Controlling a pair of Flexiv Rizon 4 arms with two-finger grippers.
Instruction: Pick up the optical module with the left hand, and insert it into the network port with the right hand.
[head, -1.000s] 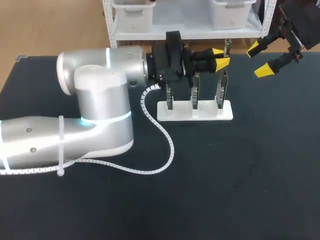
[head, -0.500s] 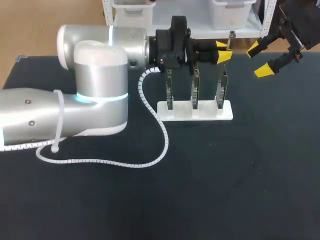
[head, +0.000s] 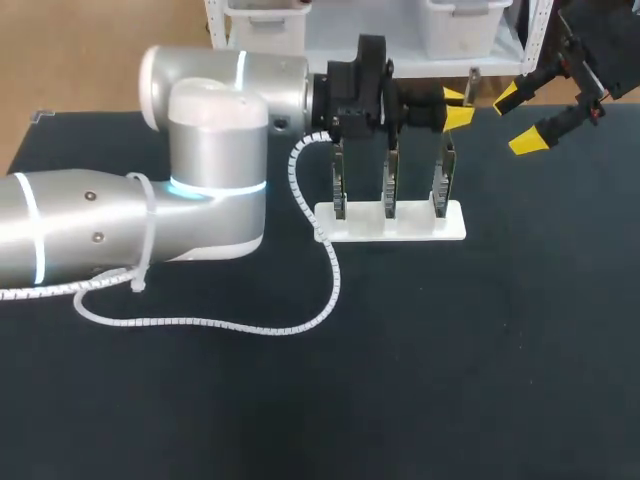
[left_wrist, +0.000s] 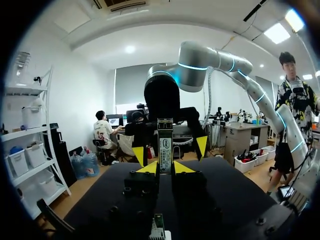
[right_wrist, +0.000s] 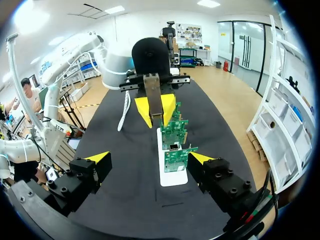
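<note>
Two arms face off: left hand (left_wrist: 165, 167) clamps the optical module (left_wrist: 165, 142), right hand (right_wrist: 150, 159) spread wide.

Clamped upright between the yellow tips of the left gripper (left_wrist: 165, 168) — a slim metal module (left_wrist: 165, 142) with a labelled face, raised off the table near the top of the rightmost board. Standing on edge in a row of three, well apart from one another — green port boards (head: 390, 182), slotted into a white base (head: 400, 226) flat on the dark table.
</note>
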